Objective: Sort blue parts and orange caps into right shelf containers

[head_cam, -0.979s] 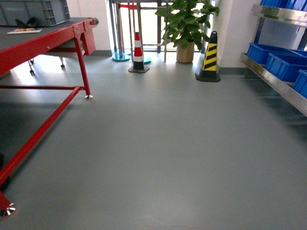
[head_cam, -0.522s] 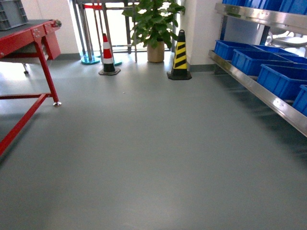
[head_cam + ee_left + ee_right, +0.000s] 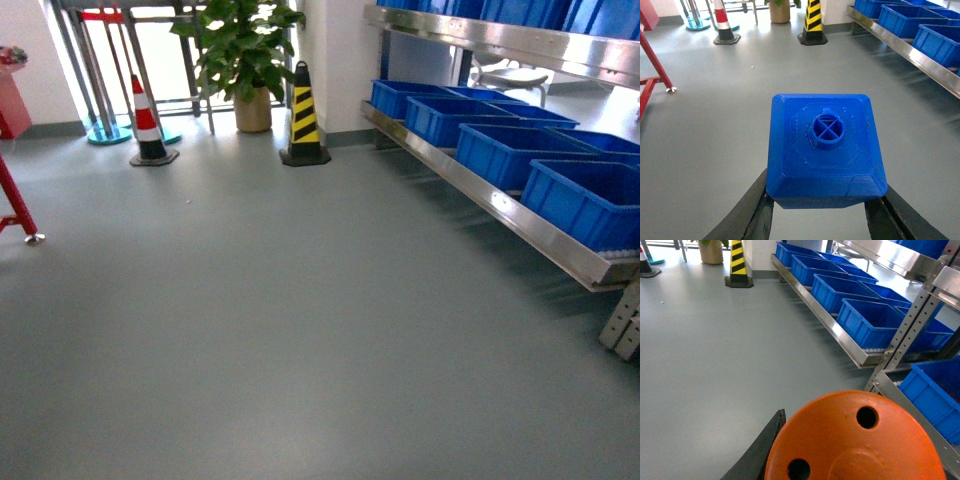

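Note:
A blue part (image 3: pixel 825 150) with a round stud on top fills the left wrist view, my left gripper (image 3: pixel 821 202) shut on its sides above the grey floor. An orange cap (image 3: pixel 855 440) with small holes in its flat top sits in my right gripper (image 3: pixel 855 460); only the left finger (image 3: pixel 762 452) shows, pressed against the cap. The right shelf (image 3: pixel 520 215) runs along the right wall, a steel rack with a flat front rail. Several blue containers (image 3: pixel 590 195) stand in a row on it. Neither gripper appears in the head view.
A yellow-and-black cone (image 3: pixel 303 115) stands by the shelf's far end, with a potted plant (image 3: pixel 240 50) and a red-and-white cone (image 3: pixel 148 120) to its left. A red table leg (image 3: pixel 15 200) shows at the left edge. A steel upright (image 3: pixel 910 325) stands close on the right.
The head view has swung to the right. The red table has slid off to the left edge, and the shelf with its blue containers now fills the right side.

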Motion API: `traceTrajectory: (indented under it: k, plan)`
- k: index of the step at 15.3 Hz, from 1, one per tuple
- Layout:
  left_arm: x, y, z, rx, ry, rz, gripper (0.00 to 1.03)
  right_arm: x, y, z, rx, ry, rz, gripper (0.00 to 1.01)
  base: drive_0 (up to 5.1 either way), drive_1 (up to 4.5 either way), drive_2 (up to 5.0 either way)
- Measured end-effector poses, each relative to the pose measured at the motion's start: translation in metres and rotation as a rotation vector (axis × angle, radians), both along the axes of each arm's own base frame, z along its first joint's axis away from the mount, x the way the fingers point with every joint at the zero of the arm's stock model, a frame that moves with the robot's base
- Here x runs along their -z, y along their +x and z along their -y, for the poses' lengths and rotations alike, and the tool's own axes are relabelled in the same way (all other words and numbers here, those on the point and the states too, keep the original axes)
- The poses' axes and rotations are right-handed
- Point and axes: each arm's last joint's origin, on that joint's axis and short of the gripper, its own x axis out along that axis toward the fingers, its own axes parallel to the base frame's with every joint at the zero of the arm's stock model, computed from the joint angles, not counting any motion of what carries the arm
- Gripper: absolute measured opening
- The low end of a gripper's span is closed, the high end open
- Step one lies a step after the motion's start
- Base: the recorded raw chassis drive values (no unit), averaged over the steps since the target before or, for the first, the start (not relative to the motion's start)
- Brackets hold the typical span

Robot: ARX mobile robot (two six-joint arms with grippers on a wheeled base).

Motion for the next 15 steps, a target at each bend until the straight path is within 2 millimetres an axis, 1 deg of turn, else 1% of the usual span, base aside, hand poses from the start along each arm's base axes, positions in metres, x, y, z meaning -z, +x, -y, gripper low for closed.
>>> traceTrajectory:
  k: [15]
  plan:
    - [0.0, 0.0, 0.0, 0.0, 0.0, 0.0, 0.44, 0.0, 0.0, 0.0, 0.0, 0.0, 0.0, 0.43, -1.6, -1.58, -1.6]
